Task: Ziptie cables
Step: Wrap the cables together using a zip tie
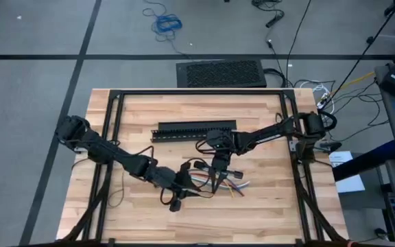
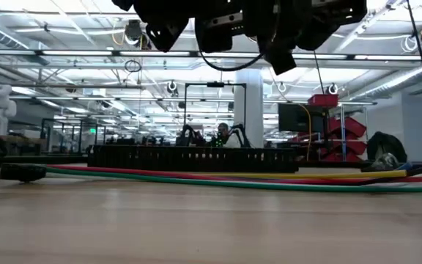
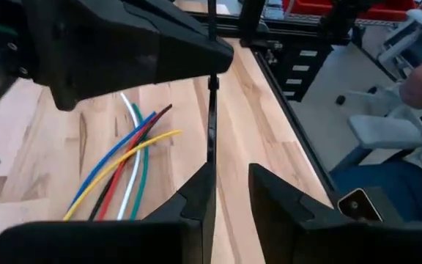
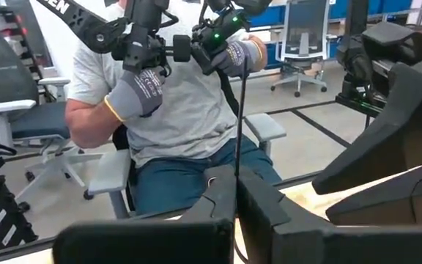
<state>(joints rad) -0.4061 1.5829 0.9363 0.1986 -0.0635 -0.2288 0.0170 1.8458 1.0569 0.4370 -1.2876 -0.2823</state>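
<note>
We are looking down on the bench (image 1: 266, 206) and seeing both arms meeting just below its middle. The cables (image 1: 211, 182) are lying loose on the wood there, a fan of coloured wires running toward four o'clock, with the black slotted bar (image 1: 196, 130) well apart from them at twelve o'clock.

The left hand (image 3: 231, 192) is hanging over the bench with its fingers a little apart, and the thin black zip tie (image 3: 212, 125) is standing upright, its lower end sitting against one fingertip; we cannot tell whether that counts as a real hold. The right hand (image 4: 235, 192) is showing its fingers pressed together on the same black strip, which is rising straight up between them. A seated person in grey gloves (image 4: 141, 92) is working handles beyond the bench edge.

Here is what we are worrying about. In the left wrist view the tie is sitting beside the wires, toward the bench edge, not around them, and the bundle is splayed at its far end. If the strip is being closed now, we are judging it could catch only some strands, or none. The strip is also slim and stiff, so a slight twist between the two hands could flick it free. And with both hands crowding so close, one may be nudging the loose wires farther apart.
</note>
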